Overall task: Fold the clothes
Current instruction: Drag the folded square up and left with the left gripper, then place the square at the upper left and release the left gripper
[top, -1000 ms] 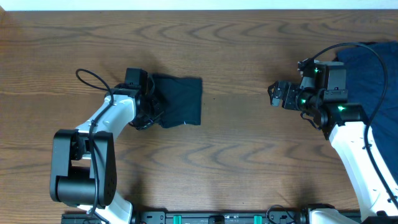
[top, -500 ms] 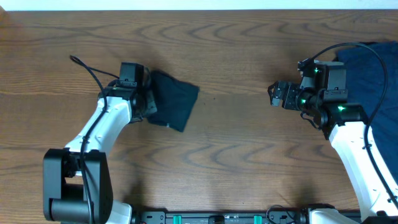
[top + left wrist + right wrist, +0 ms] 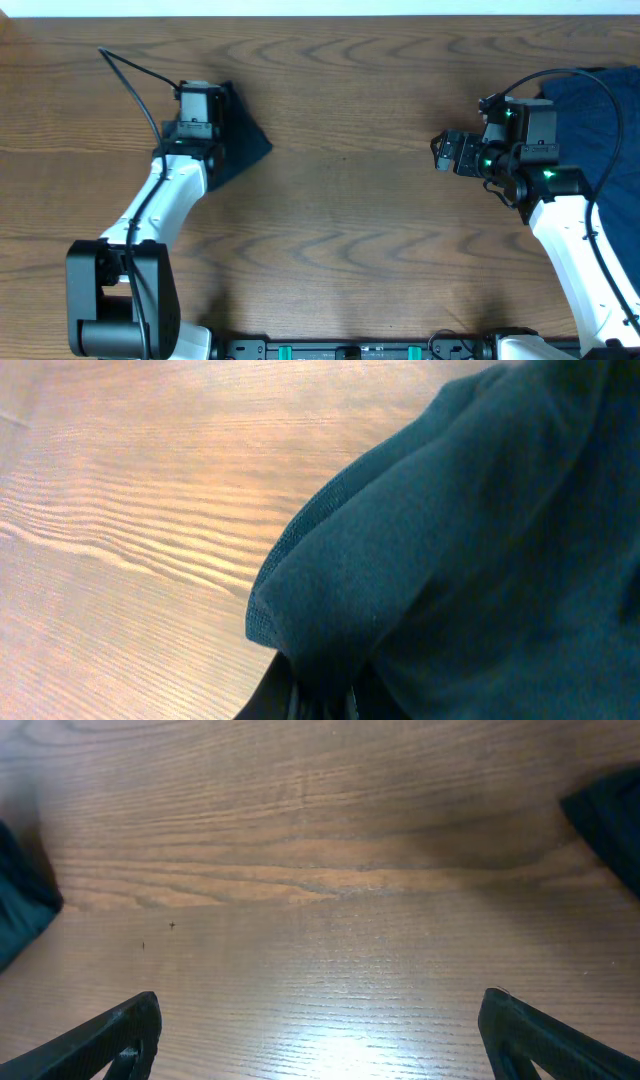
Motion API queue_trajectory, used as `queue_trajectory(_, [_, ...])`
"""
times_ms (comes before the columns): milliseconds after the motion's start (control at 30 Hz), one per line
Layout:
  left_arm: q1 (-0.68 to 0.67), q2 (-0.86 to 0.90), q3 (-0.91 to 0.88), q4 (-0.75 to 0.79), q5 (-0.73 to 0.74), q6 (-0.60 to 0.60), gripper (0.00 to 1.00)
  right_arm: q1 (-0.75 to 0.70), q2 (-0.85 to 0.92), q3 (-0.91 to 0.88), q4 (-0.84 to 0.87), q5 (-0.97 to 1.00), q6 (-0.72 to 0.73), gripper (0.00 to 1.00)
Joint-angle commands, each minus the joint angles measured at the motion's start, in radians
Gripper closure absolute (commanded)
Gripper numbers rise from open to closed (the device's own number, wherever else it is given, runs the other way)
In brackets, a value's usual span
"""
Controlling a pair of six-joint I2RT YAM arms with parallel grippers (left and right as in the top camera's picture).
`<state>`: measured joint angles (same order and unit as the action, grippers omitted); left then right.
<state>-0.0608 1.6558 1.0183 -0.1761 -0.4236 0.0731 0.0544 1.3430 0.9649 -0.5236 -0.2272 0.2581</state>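
Surface (image 3: 340, 210): brown wood grain; carries all the items below.

Left tool (image 3: 322, 702): closed tight on a fold of the shirt. Dark cloth is bunched right at its tips, and in the wrist view the fingers are mostly buried.

Shirt (image 3: 242, 140): very dark teal-black and folded into a small bundle. It spreads out from the left tool's tips, with a hemmed corner just ahead of them and the rest lying on the surface beyond.
- Handling, by judgement: soft, light and limp, with no stiffness to hold a shape. The layers will likely slide apart if only the top one is pulled.
- Best taken at a folded edge or corner, pinching through all layers and keeping it low.

Right tool (image 3: 440, 153): well apart from the shirt, across bare wood. Its jaws stand wide and hold nothing.

Pile (image 3: 592, 100): blue cloth behind the right tool, partly hidden by its arm.
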Motion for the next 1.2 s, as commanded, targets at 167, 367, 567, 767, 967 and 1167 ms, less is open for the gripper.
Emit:
queue_trajectory(167, [0.092, 0.065, 0.022, 0.142, -0.056, 0.047, 0.94, -0.006, -0.014, -0.003, -0.001, 0.007, -0.013, 0.01])
queue_trajectory(367, [0.142, 0.188, 0.022, 0.282, -0.056, 0.047, 0.94, -0.006, -0.014, -0.003, 0.000, 0.007, -0.013, 0.01])
queue_trajectory(567, [0.219, 0.230, 0.022, 0.448, -0.056, 0.046, 0.20, -0.006, -0.014, -0.003, 0.000, 0.007, -0.013, 0.01])
queue_trajectory(767, [0.217, 0.137, 0.022, 0.517, -0.056, 0.039, 0.02, -0.006, -0.014, -0.003, 0.000, 0.007, -0.013, 0.01])
queue_trajectory(967, [0.150, -0.005, 0.022, 0.334, 0.257, -0.101, 0.37, -0.006, -0.014, -0.003, 0.000, 0.007, -0.013, 0.01])
queue_trajectory(1167, [0.091, 0.026, 0.021, 0.266, 0.496, -0.255, 0.93, -0.006, -0.014, -0.003, 0.000, 0.007, -0.013, 0.01])
